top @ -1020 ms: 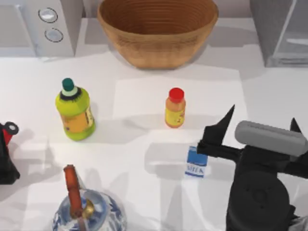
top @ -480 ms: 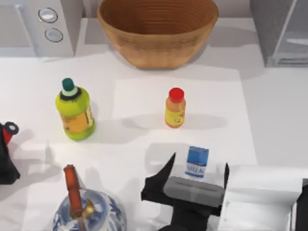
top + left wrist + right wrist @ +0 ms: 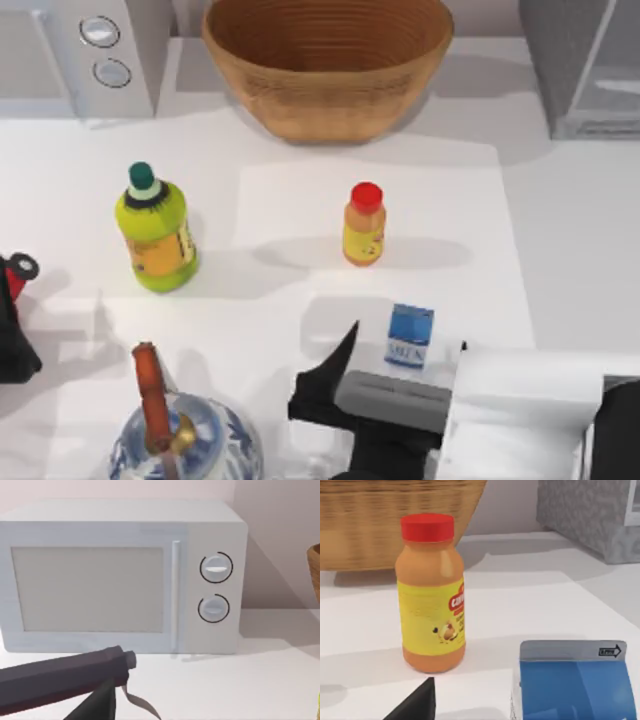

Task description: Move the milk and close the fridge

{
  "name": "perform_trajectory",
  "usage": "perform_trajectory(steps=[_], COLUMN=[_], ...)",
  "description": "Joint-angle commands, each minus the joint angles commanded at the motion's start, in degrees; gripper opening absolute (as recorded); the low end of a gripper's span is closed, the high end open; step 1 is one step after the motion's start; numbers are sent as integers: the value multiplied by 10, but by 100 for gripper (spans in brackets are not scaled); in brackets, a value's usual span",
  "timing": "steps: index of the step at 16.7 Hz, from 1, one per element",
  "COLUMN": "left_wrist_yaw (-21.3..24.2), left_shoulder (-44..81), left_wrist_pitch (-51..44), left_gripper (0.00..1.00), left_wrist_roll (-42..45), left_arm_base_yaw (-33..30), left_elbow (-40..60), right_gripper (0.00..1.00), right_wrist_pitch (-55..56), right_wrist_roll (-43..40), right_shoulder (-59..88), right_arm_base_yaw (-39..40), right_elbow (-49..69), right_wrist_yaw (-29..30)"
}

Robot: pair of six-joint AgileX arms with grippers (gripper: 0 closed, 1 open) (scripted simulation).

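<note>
Milk: upright on tabletop, just ahead of right hand, fingers apart. Left hand parked far left, grip indiscernible.

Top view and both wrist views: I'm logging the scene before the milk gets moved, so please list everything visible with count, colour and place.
milk: one, blue with white lower band, front centre-right, upright.
orange bottle: one, orange, yellow label, red cap, centre, behind the milk.
green bottle: one, yellow-green, dark green cap, left of centre.
basket: one, tan woven, back centre.
microwave: one, light grey, two round knobs, back left corner.
fridge: one, grey, pale door panel, back right corner.
teapot: one, blue-and-white, brown handle, front left.
table: one, white.
left end effector: one, black, left edge, parked.
right end effector: one, black, front, just before the milk, one finger on each side.
</note>
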Motion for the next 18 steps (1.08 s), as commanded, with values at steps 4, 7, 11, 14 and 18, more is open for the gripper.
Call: perform_trajectory(steps=[4,7,11,14,18], left_wrist_yaw=[0,0,0,0,0], left_shoulder=[0,0,0,0,0], left_wrist_pitch=[0,0,0,0,0], left_gripper=[100,100,100,100,100], left_wrist_roll=[0,0,0,0,0], left_arm_base_yaw=[0,0,0,0,0], left_elbow=[0,0,0,0,0], right_gripper=[100,100,92,70,40], right_wrist_pitch=[51,78,78,78,78], right_wrist_roll=[-45,-67,-67,-67,-67], right_shoulder=[15,25,25,25,25], right_arm_base_yaw=[-41,-62,-63,-63,-63], right_elbow=[10,15,15,15,15], right_wrist_yaw=[-41,-62,-63,-63,-63])
